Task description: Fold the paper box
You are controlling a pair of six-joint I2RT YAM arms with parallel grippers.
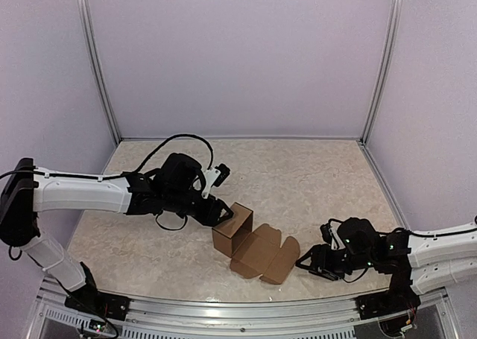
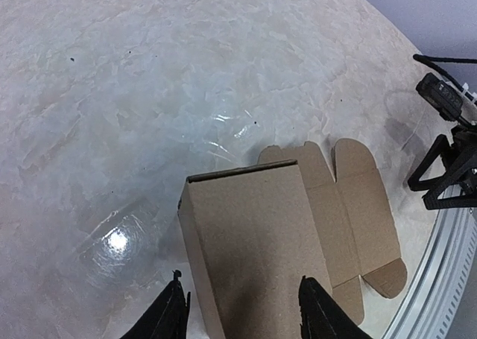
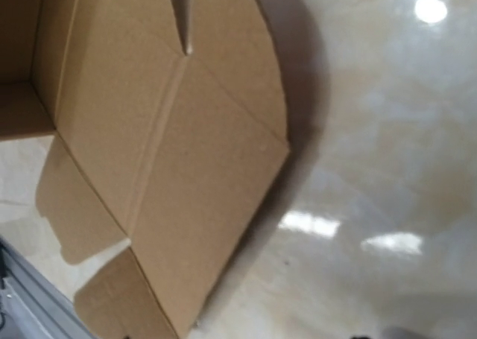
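Jaws, left: the left gripper [image 2: 242, 294] stands half spread across the raised part of the paper box [image 1: 257, 251]. Its fingers [image 2: 168, 317] are over the top of that part, not clamping it.
Jaws, right: the right gripper [image 1: 304, 263] sits low over the table [image 1: 313, 175]. Its jaws are partly open.
Box position: near the middle of the table, slightly towards the near edge, between the two grippers.
Box shape: partly folded. Its left part stands up as a squarish brown shell, and the rest lies open and flat to the right and near side, with creases and rounded tabs showing.
Left arm: reaches in from the left, with its gripper at the far-left corner of the raised shell.
Right arm: comes in from the right, with its gripper just beside the right-hand rounded flap. Touching or apart cannot be told.
Right wrist view: creased flat panels fill the left half, and the curved flap edge casts a dark shadow on the glossy surface.
Near edge: a metal rail [image 1: 246, 309] runs along it, close to the near flaps.
Surroundings: plain pale walls on three sides.
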